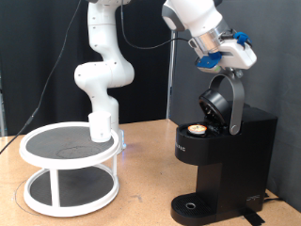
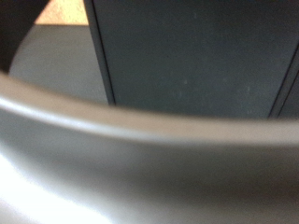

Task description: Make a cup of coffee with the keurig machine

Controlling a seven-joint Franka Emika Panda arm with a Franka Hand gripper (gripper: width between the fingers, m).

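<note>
The black keurig machine (image 1: 222, 160) stands at the exterior view's right with its rounded top lid (image 1: 218, 102) raised. A small tan-topped pod (image 1: 195, 129) sits in the open chamber. My gripper (image 1: 229, 68) is at the top of the lid's grey handle arch (image 1: 236, 104), touching or just above it. Its fingers are hidden behind the hand. In the wrist view a blurred grey curved surface (image 2: 140, 168) fills the near field, with the machine's black body (image 2: 187, 56) behind it. The white cup is on the stand's top tier at the exterior view's left. The round drip base (image 1: 193, 204) is bare.
A white round two-tier stand (image 1: 68, 160) with a dark top sits at the exterior view's left, in front of the arm's base (image 1: 102, 122). The wooden table (image 1: 141, 202) runs between the stand and the machine. A black curtain hangs behind.
</note>
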